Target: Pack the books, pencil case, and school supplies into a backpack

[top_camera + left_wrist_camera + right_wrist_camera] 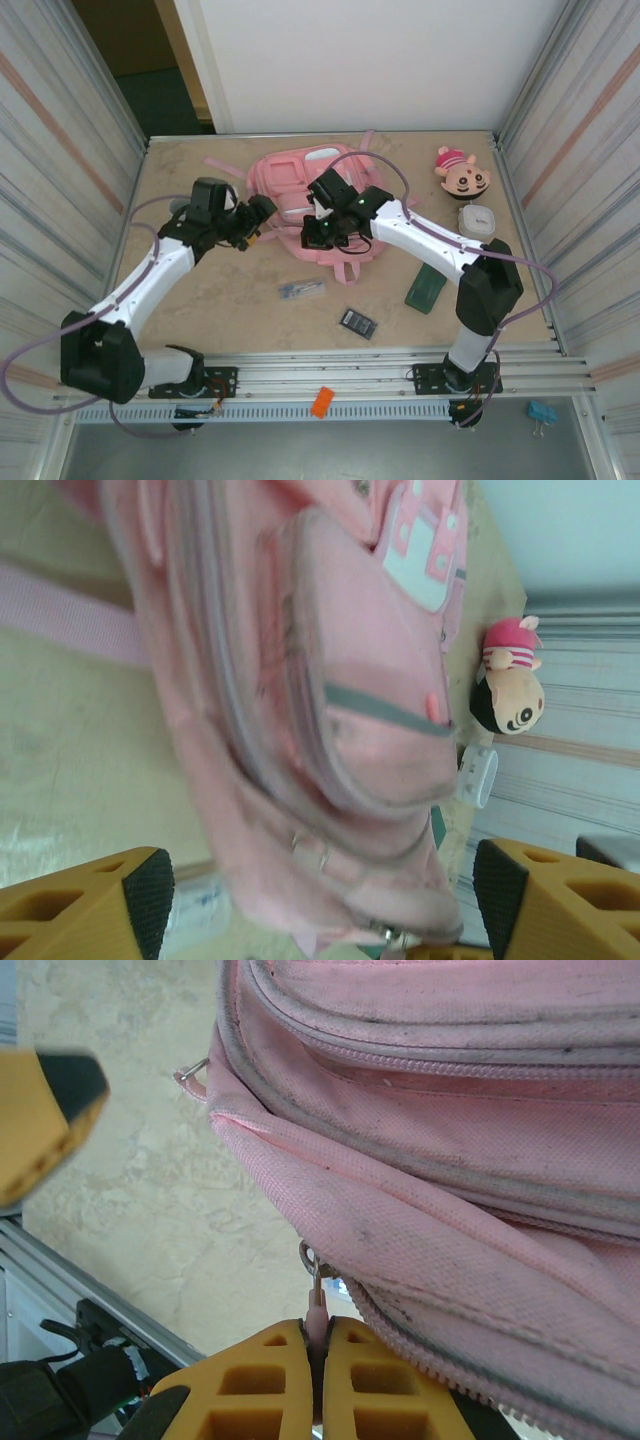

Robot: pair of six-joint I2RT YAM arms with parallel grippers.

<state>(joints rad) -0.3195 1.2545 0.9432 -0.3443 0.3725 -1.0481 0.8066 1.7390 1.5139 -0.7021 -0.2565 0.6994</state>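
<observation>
Pinching backpack (450,1160) zip pull (316,1302) with right gripper (320,1345), clenched tight.
Nearing backpack's edge with left gripper (315,895), released wide; doll head (512,685) ahead-right.

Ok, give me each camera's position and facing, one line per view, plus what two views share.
Top external: above and behind the bases, looking down on the table; both arms show.
Left wrist: on the left arm, facing the backpack's front between open left fingers.
Right wrist: on the right arm, facing the backpack's edge; right fingers shut on its zip pull.
Shared: top and left wrist show the doll head.
</observation>
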